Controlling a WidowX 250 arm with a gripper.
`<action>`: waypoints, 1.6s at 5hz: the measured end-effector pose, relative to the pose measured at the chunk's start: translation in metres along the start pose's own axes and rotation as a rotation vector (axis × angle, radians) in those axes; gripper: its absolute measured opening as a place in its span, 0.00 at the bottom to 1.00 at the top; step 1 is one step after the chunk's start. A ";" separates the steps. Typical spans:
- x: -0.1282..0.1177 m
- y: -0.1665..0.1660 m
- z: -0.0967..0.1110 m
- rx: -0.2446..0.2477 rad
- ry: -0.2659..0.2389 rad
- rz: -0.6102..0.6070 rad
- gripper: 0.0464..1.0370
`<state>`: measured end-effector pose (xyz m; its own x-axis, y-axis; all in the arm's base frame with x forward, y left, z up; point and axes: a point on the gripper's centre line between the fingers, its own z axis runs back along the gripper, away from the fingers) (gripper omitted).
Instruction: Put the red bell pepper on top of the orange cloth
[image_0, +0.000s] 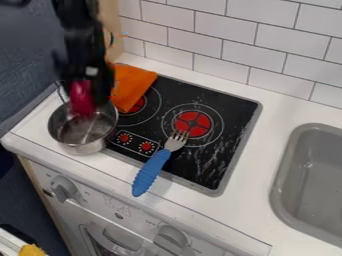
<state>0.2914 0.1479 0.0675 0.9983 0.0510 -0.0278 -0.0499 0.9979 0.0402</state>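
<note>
Hand (83, 89) clamped on the red bell pepper (81, 100), upper left of the frame — to be lifted clear of the metal pot (84, 148), then lowered gently onto the orange cloth (133, 84).

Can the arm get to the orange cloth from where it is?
Probably yes: the gripper, with the red bell pepper, hangs at the metal pot, close beside the orange cloth. I see nothing between them, though the pot's rim may need clearing.

shiny metal pot (83, 143), matt orange cloth (135, 84), glossy black stovetop (230, 107), ridged plastic-looking fork handle (151, 172), smooth tiles (251, 49)
</note>
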 end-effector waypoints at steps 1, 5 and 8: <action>0.031 0.011 0.011 -0.004 -0.016 0.025 0.72; 0.059 0.007 -0.028 0.025 0.057 0.000 0.97; 0.052 -0.001 0.010 0.023 -0.060 -0.050 0.96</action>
<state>0.3438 0.1487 0.0759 0.9996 -0.0017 0.0293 -0.0002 0.9980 0.0632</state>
